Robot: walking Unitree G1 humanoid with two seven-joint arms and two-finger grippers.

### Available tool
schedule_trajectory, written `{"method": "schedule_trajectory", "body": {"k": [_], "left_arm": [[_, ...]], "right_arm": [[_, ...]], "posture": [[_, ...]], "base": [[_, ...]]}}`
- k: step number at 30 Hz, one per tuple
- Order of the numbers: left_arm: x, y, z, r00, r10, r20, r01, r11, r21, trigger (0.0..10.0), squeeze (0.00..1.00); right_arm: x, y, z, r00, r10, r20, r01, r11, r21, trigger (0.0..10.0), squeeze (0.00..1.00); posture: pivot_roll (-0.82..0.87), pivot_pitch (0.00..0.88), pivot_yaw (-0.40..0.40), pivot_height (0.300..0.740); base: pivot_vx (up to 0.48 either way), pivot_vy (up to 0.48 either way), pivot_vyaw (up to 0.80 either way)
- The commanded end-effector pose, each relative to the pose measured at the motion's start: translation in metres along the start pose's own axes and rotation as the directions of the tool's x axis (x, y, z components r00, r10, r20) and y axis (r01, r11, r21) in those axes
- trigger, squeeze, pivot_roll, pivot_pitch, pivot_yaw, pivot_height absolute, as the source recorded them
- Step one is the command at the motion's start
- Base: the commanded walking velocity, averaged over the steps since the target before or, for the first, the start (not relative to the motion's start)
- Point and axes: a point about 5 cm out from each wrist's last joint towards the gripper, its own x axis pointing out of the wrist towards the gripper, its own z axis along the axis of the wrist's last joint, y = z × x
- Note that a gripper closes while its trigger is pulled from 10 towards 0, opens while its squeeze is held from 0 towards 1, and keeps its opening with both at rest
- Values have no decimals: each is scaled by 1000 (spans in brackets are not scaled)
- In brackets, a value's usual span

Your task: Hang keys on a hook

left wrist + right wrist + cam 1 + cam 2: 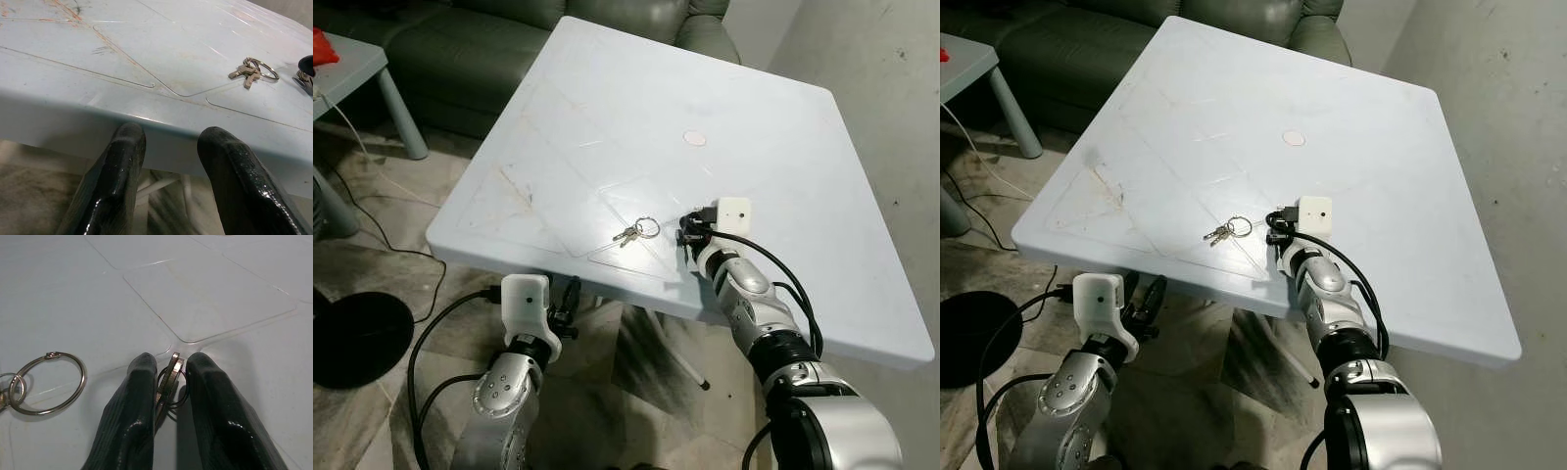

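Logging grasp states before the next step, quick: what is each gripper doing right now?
Left gripper: open, holding nothing, below the table edge.
Right gripper: shut on a key, on the table beside the key ring.

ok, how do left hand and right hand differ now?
The black two-fingered left hand is at the pale blue plastic table's near edge, below its top; the black two-fingered right hand is over the top. Left hand is open and empty; right hand is shut on a small metal key. Between them lies the loose silver key ring.
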Motion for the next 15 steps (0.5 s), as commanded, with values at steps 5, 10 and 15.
{"method": "schedule_trajectory", "body": {"k": [5, 10, 15], "left_arm": [[0, -6, -3, 1000, -9, -13, 9, 1000, -6, 10000, 0], [0, -6, -3, 1000, -5, -11, 5, 1000, -8, 10000, 0], [0, -6, -3, 1000, -5, -10, 5, 1000, -7, 10000, 0]], "right_arm": [[0, -7, 2, 999, -33, -13, 33, 999, 9, 9020, 0], [0, -9, 3, 999, -46, 3, 46, 999, 1, 0, 0], [0, -9, 5, 999, -42, 10, 42, 999, -1, 0, 0]], "posture": [[127, 156, -185, 740], [128, 156, -187, 740], [126, 159, -188, 740]], "base": [[0, 0, 0], [0, 0, 0], [0, 0, 0]]}}
